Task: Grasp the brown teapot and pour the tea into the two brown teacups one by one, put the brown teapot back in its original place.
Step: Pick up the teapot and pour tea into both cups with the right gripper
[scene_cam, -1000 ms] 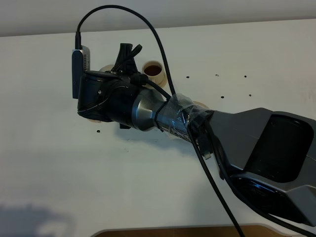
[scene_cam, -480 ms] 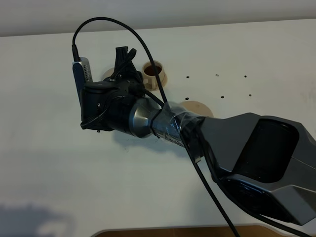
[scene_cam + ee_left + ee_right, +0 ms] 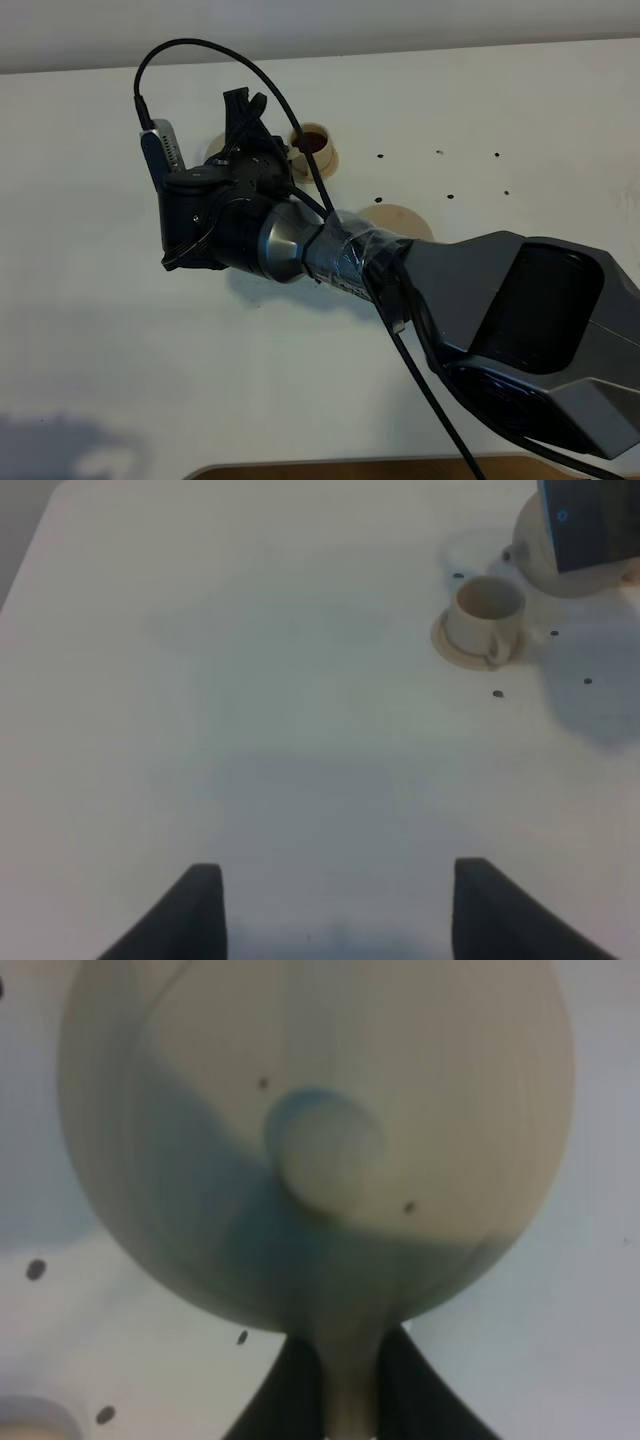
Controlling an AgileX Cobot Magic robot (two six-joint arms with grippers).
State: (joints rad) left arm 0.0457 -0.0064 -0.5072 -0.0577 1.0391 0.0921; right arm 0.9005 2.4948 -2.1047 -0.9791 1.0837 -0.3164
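Observation:
The brown teapot (image 3: pixel 320 1110) fills the right wrist view, lid knob toward the camera. My right gripper (image 3: pixel 345 1405) is shut on its loop handle. In the exterior view the right gripper (image 3: pixel 243 108) reaches across to the far left, and its wrist hides the teapot. One brown teacup (image 3: pixel 315 143) holds dark tea just right of the gripper. The other teacup (image 3: pixel 485 615) looks empty in the left wrist view and is only a sliver (image 3: pixel 213 148) behind the wrist. The round saucer disc (image 3: pixel 395 215) lies bare. My left gripper (image 3: pixel 337 870) is open and empty.
The white table (image 3: pixel 520 120) has small dark holes near the cups and the disc. The right arm's big grey body (image 3: pixel 520 320) covers the front right. The left gripper hovers over bare table well short of the cup.
My right wrist has shifted a little left and toward the near edge and rolled. More of the round saucer disc now shows beside the arm.

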